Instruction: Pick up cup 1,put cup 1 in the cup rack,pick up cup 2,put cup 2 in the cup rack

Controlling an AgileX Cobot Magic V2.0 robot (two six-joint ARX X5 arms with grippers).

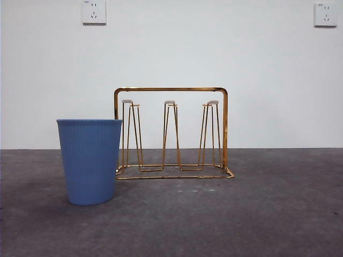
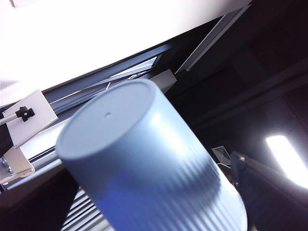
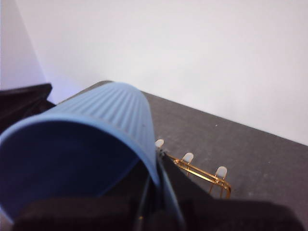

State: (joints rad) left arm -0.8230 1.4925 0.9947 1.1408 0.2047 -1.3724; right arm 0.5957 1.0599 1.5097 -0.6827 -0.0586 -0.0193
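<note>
Left gripper aimed upward, jaws open and empty, right gripper raised, pinching the rim of a blue cup

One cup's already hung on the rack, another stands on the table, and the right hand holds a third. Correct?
Not quite. No cup hangs on the cup rack: the front view shows all its prongs bare. The standing cup is on the table, and the right hand holds the other cup.
</note>
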